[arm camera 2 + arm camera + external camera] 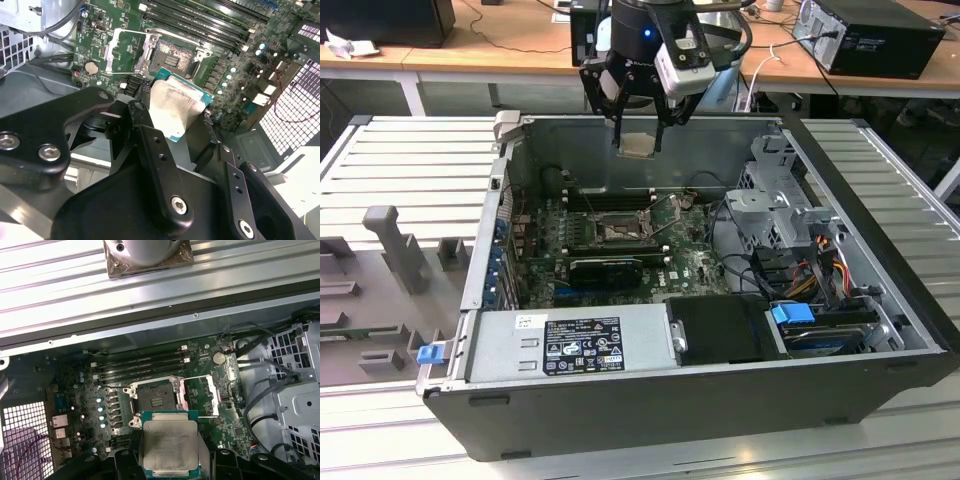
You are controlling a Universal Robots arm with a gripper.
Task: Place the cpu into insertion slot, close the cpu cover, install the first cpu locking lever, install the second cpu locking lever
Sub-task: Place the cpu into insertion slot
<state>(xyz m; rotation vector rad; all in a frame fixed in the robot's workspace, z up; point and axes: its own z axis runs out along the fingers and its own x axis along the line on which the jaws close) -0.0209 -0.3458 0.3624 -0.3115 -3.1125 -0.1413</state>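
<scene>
Logged gripper closed on the cpu, clamped by two opposite edges. Held in the air above the open computer case, well apart from the board. Seen in both wrist views with pale metal face up and green edge showing. Smeared grey residue on that face in the second wrist view.

Below it, noted the green motherboard. Found the insertion slot uncovered, dark centre exposed, nothing seated in it. Found the cpu cover swung open, lying just beside the slot on the side toward the coin cell.

Beyond the slot, recorded long black memory slots running parallel, then the case's grey wall.
</scene>
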